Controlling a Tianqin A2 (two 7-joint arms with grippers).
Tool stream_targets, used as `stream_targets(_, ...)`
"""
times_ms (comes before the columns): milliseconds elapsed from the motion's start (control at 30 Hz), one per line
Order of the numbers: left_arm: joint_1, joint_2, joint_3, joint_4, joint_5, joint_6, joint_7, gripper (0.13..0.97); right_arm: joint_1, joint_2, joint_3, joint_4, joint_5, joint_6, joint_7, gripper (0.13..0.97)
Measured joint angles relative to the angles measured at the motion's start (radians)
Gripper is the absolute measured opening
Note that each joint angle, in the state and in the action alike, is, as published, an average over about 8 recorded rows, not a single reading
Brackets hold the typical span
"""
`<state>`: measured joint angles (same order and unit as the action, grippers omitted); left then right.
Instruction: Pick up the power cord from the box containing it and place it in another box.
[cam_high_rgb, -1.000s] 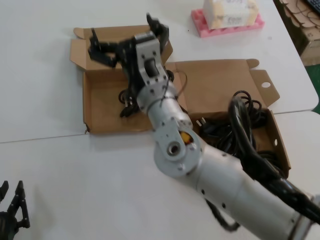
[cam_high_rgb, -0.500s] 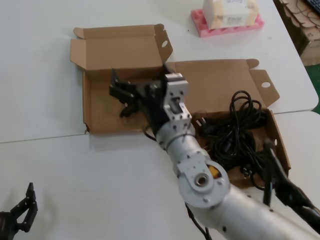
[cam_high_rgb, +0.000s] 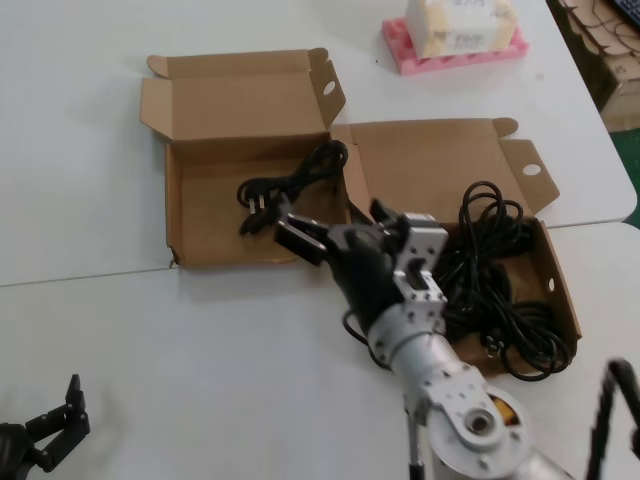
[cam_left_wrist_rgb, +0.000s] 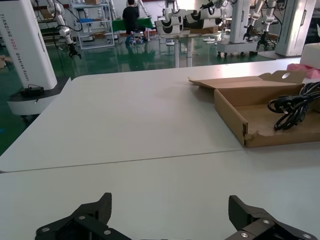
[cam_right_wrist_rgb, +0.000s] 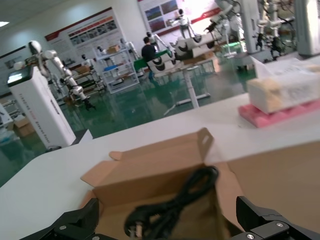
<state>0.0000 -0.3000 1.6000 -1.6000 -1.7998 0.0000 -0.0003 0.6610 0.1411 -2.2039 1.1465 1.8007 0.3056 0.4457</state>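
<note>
The power cord (cam_high_rgb: 296, 184), a slim black bundle with a silver-pronged plug, lies loose in the left cardboard box (cam_high_rgb: 205, 215), whose low front wall is wavy. It also shows in the left wrist view (cam_left_wrist_rgb: 292, 107) and the right wrist view (cam_right_wrist_rgb: 172, 205). The right cardboard box (cam_high_rgb: 562, 285) holds a big tangle of black cables (cam_high_rgb: 495, 270). My right gripper (cam_high_rgb: 340, 232) is open and empty, just in front of the two boxes where they meet. My left gripper (cam_high_rgb: 45, 435) is open and empty, low at the near left of the table.
A pink foam block with a white box on it (cam_high_rgb: 455, 35) stands at the far side of the table. Both boxes' lids stand open toward the far side. White table (cam_high_rgb: 150, 340) lies in front of the boxes.
My right gripper has pulled back toward me from over the left box, empty. The power cord stays lying in the left box and now shows fully.
</note>
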Motion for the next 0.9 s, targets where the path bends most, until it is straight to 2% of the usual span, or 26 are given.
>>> stream_targets(67,0.000,0.000,0.000,0.000,0.000,0.000,0.000,0.800,-0.034,0.008,0.031,0.024,0.000,-0.016,0.000,0.966)
stream_targets(200,0.000,0.000,0.000,0.000,0.000,0.000,0.000,0.800,-0.101,0.024,0.092,0.069,0.000,-0.047,0.000,0.966)
stream_targets(467,0.000,0.000,0.000,0.000,0.000,0.000,0.000,0.915,-0.235,0.056,0.214,0.161,0.000,-0.108,0.000,0.966)
stream_targets(900,0.000,0.000,0.000,0.000,0.000,0.000,0.000,0.964,-0.449,0.108,0.411,0.308,-0.001,-0.208,0.000,0.966)
